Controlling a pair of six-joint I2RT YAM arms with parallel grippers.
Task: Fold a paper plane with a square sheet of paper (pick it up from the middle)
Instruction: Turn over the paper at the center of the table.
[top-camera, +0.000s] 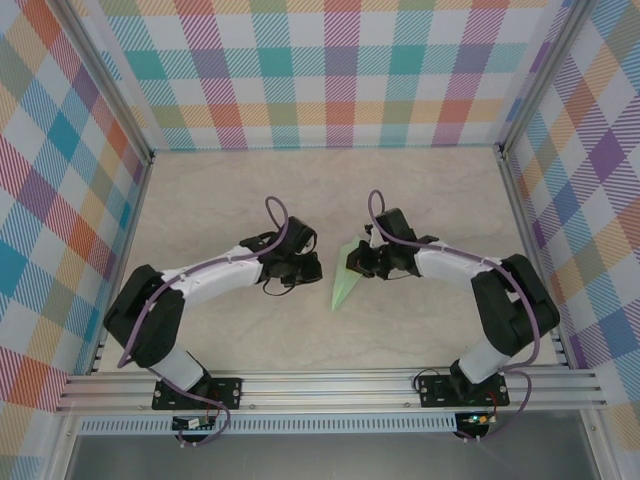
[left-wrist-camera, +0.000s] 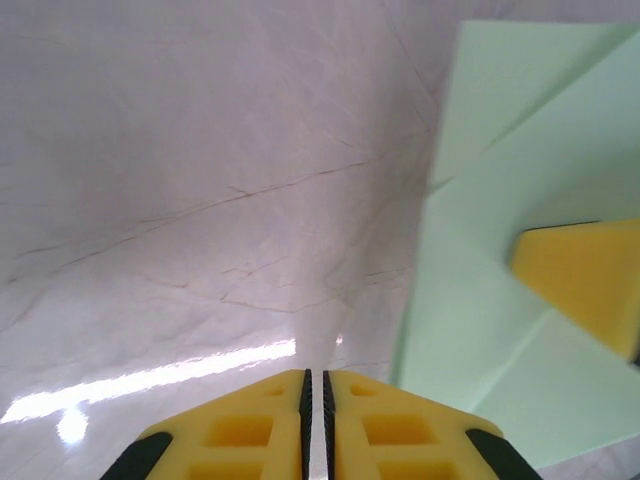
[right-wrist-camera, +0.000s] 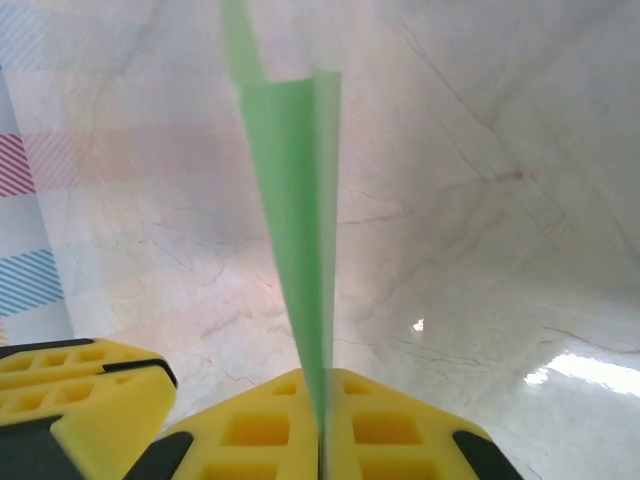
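— Where is the paper (top-camera: 343, 283) seen?
— Mid-table (top-camera: 250, 340), between the two grippers. It is folded to a point, which is aimed at the near edge.
— How is it held?
— It is pinched edge-on by the right gripper (right-wrist-camera: 322, 425). The left gripper (left-wrist-camera: 314, 425) is pressed together on nothing, just beside the paper.

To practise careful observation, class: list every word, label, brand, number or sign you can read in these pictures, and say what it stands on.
None can be read.
The green paper is plain.
The left pincer and right pincer bear no marks.
The checked walls and table carry no writing.
The small boards at the arm bases are too small to read.
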